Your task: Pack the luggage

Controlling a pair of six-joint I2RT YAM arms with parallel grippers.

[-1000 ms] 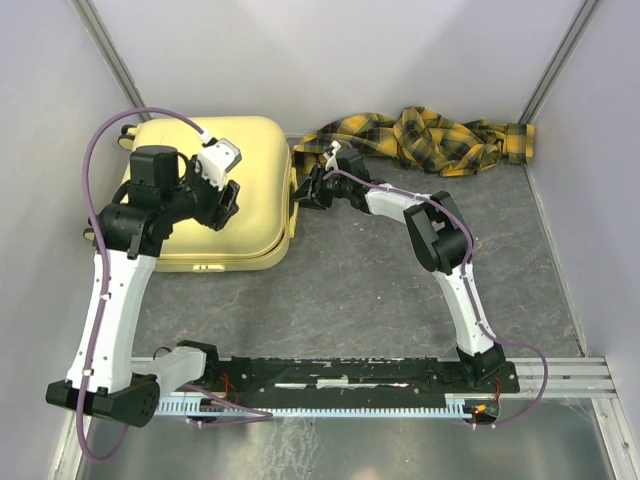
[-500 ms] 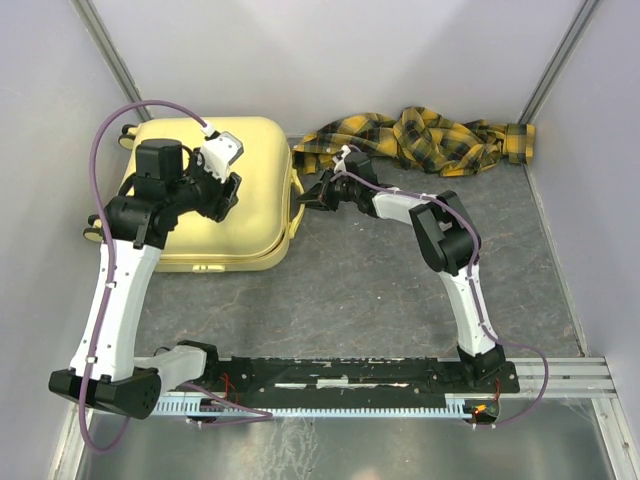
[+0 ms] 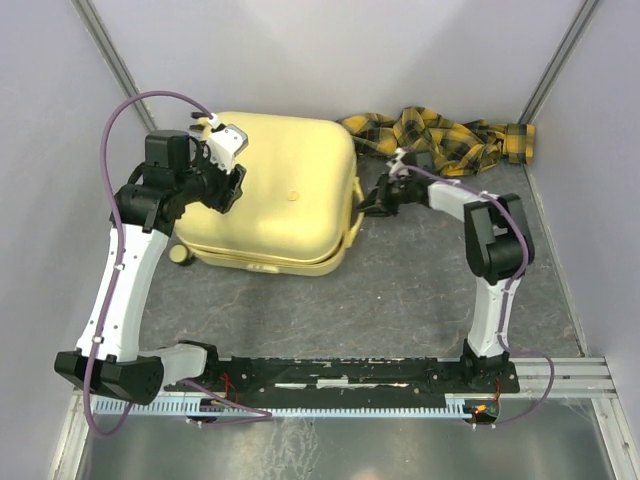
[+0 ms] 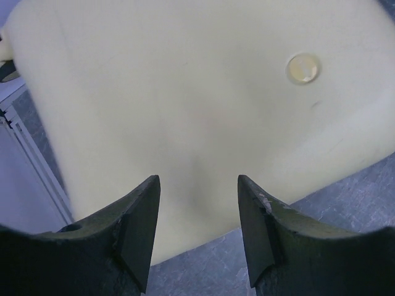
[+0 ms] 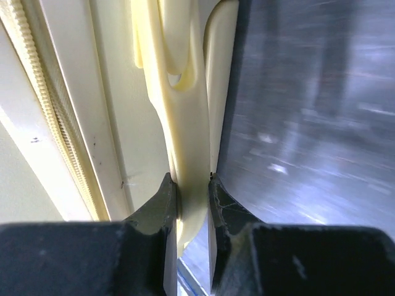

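**Pincer count: two, and only the right one has hold of anything**

Quick tally first: two arms, two pincers, one luggage, one cloth.

Right pincer [image 5: 192, 185] is clamped tight on the luggage's yellow handle [image 5: 185, 123], one finger on each side of it with no gap left. Left pincer [image 4: 197, 185] has its fingers spread wide with nothing between them. It sits over the left part of the lid, and I honestly can't tell if it touches the shell.

The luggage [image 3: 280, 185] lies flat and closed on the grey table [image 3: 400, 290], toward the back and a bit left of middle. It's a pale yellow hard shell with rounded corners and a smooth lid with one little round disc [image 4: 303, 68] on it. The right wrist view shows a zipper seam running along the side next to the handle. One small wheel [image 3: 180, 255] pokes out at the front-left corner.

One yellow-and-black plaid cloth [image 3: 440, 135] is bunched along the back wall, its left end right up against the luggage's back-right corner.
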